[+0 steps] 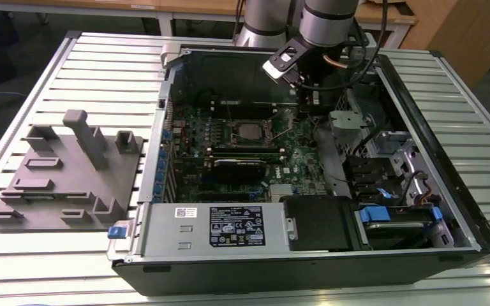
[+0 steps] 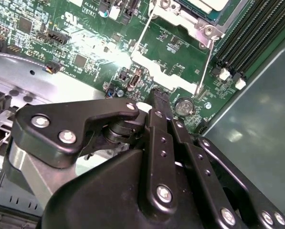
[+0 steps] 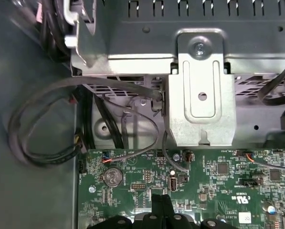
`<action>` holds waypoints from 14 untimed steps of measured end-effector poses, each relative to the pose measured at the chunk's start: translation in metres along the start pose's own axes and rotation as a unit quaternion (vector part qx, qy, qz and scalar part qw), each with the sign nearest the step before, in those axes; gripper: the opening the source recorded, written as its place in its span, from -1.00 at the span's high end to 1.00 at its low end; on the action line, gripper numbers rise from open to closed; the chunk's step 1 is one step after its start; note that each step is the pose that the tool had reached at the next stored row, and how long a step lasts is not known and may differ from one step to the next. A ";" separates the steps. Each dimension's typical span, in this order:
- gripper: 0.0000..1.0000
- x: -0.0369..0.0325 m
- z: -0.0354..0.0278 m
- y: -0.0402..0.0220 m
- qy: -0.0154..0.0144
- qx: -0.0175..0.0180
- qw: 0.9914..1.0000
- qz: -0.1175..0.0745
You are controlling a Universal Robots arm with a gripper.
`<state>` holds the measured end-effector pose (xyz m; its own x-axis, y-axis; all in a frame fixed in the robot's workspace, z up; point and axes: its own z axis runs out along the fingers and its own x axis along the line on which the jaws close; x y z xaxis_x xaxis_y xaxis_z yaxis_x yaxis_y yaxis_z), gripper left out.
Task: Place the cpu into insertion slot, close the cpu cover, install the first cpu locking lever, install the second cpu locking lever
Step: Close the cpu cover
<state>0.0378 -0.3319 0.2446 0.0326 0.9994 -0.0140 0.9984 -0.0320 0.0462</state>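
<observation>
In the exterior view the cpu point(image 1: 249, 131) lies grey and square in the insertion slot point(image 1: 265, 121) at the middle of the green board. The second wrist view has a corner of the cpu point(image 2: 214, 4) inside the silvery cpu cover point(image 2: 178, 18), which lies flat around it. Two thin wire levers, one lever point(image 2: 142, 36) and another lever point(image 2: 206, 59), stick out from the socket over the board. My gripper point(image 1: 303, 105) hangs above the board just to the exterior view's right of the socket. Its black fingertips point(image 2: 157, 97) press together with nothing between them, and the gripper point(image 3: 161, 199) is a short way above the board.
The open computer case point(image 1: 449, 76) lies on a slatted table. A metal bracket point(image 3: 202, 90) and looping cables point(image 3: 42, 138) stand close beyond the fingers. A coin battery point(image 2: 184, 106) and memory slots point(image 2: 247, 33) flank the socket. A grey fixture plate point(image 1: 58, 172) sits left of the case.
</observation>
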 end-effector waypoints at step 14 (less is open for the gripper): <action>0.80 -0.0002 0.0037 -0.0098 0.000 -0.004 1.000 0.000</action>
<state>0.0282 -0.3319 0.2404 0.0328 0.9994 -0.0136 0.9981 -0.0320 0.0532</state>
